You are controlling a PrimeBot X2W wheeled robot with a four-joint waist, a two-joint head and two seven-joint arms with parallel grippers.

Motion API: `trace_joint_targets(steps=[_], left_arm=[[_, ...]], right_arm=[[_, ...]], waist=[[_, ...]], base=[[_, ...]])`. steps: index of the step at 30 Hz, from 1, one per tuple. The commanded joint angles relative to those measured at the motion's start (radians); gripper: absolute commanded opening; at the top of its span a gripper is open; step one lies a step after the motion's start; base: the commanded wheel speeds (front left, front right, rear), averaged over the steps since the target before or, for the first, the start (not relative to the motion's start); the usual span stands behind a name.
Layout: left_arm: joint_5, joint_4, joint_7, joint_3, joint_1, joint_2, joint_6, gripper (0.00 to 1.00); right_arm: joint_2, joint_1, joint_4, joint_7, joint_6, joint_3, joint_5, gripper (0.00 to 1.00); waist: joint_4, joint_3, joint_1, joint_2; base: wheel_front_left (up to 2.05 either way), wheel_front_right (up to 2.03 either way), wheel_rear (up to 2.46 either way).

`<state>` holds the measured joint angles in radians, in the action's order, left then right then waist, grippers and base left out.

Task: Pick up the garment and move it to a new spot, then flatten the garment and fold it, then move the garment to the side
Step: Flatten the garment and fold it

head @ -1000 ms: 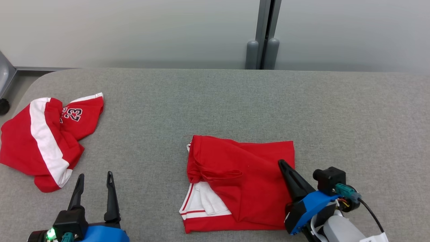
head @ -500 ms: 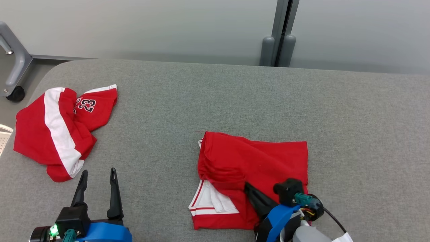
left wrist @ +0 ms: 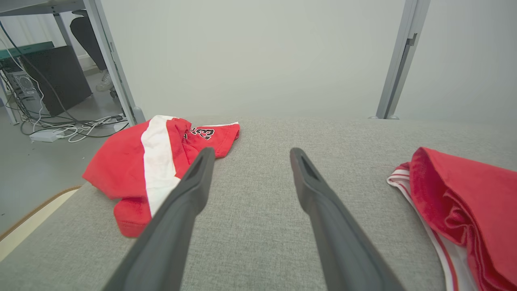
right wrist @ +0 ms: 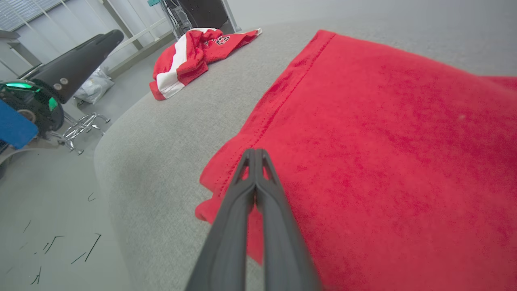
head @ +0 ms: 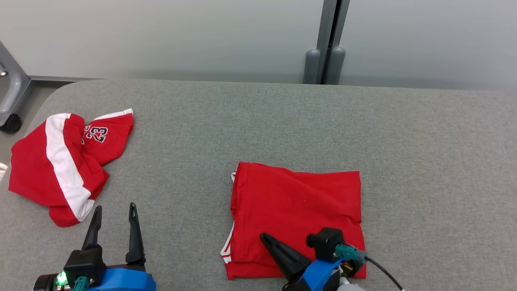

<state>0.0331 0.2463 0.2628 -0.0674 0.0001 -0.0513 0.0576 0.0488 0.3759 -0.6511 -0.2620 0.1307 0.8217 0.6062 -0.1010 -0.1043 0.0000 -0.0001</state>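
Grey cloth covers the table (head: 282,121). At its near edge the left gripper (head: 115,207) is held wide open and empty. The right gripper (head: 266,238), fingers pressed shut on nothing, is seen over the garment (head: 299,202), folded square near the middle. Folding is judged done; moving it aside remains. Farther off, a crumpled bundle (head: 60,169) is seen by the left edge.

Grey tbl (head: 258,121), folded red garment (head: 299,210) ctr, crumpled jersey (head: 60,165) left

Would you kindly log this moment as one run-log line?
right gripper: shut, over folded garment | left gripper: open, holding nothing | other garment: crumpled, left
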Motion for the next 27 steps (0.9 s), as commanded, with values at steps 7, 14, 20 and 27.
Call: trace_joint_targets(steps=[7,14,20,27], left_arm=[[-0.012,-0.002,0.003,-0.017,0.017,-0.002,0.000,1.00],[-0.020,0.004,0.003,-0.021,0.038,-0.006,0.001,1.00],[-0.023,0.018,0.003,-0.026,0.057,-0.011,0.002,1.00],[-0.026,0.029,0.003,-0.024,0.079,-0.014,-0.003,1.00]], right_arm=[[0.021,-0.048,0.087,-0.004,0.000,-0.286,-0.110,1.00],[0.048,-0.145,0.183,-0.004,0.000,-0.538,-0.222,1.00],[0.049,-0.256,0.247,-0.004,0.000,-0.699,-0.329,1.00],[0.028,-0.367,0.278,-0.004,0.000,-0.789,-0.396,1.00]], waist=[[0.042,0.027,0.0000,0.0001],[0.066,0.049,0.0000,0.0001],[0.082,0.069,0.0000,0.0001],[0.089,0.094,0.0000,0.0001]], base=[[0.00,0.00,0.00],[0.00,0.00,0.00],[0.00,0.00,0.00],[0.00,0.00,0.00]])
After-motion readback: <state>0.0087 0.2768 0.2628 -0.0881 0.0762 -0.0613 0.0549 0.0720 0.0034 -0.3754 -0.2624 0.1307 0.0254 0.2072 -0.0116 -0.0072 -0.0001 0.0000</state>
